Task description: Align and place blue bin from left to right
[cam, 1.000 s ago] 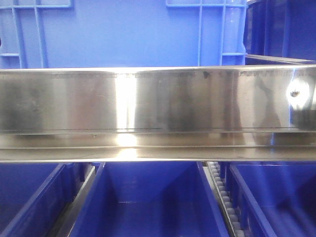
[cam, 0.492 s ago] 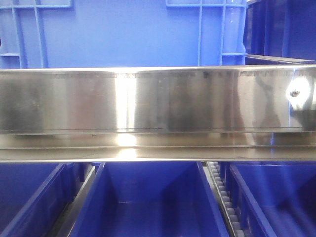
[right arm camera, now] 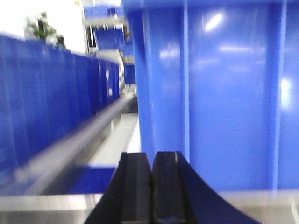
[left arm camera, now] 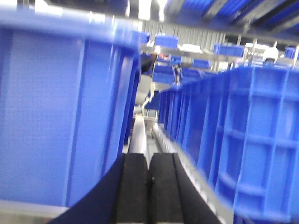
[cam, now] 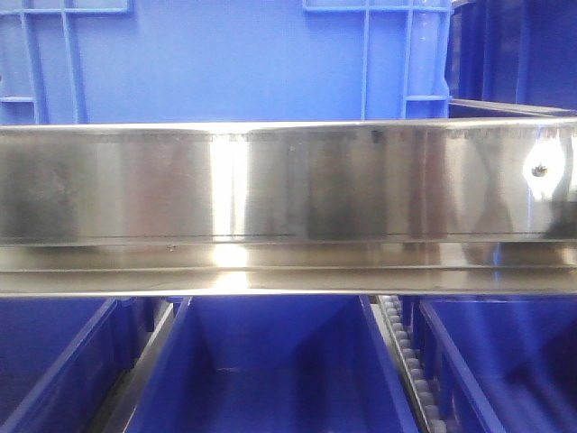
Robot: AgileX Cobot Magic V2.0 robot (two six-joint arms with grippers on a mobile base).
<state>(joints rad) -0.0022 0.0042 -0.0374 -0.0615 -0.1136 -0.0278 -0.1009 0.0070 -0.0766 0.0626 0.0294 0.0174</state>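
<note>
Front camera first: a wide shiny steel rail (cam: 288,194) runs straight across the middle. Right behind and above it sits the large rectangular bright-blue plastic bin (cam: 216,63). Its ribbed wall faces the camera and fills the top from the left edge most of the way right. Just beside its right end is a darker blue crate (cam: 514,54), with only a thin gap between them. Under the rail are three deep-blue open crates side by side: left one (cam: 54,361), middle one (cam: 270,361), right one (cam: 505,361). A roller track (cam: 406,361) runs between the middle and right ones.

Left wrist cam, pretty blurry: the black left hand (left arm camera: 149,158) is clenched, fingers pressed flat together with nothing between them. It sits low in a gap. A bright-blue ribbed wall (left arm camera: 60,116) is close on one side and a row of blue ribbed crates (left arm camera: 243,140) is on the other. A metal strip (left arm camera: 138,135) runs away down the gap. Can't tell whether that near wall belongs to the bin.

Right wrist cam: the black right hand (right arm camera: 152,156) is clenched too, and empty. The bin's glossy ribbed wall (right arm camera: 224,93) fills the right side. A line of darker blue boxes (right arm camera: 56,93) is on the left, with a grey bar (right arm camera: 79,140) between them. The hand is near the wall, but can't tell if it touches.
</note>
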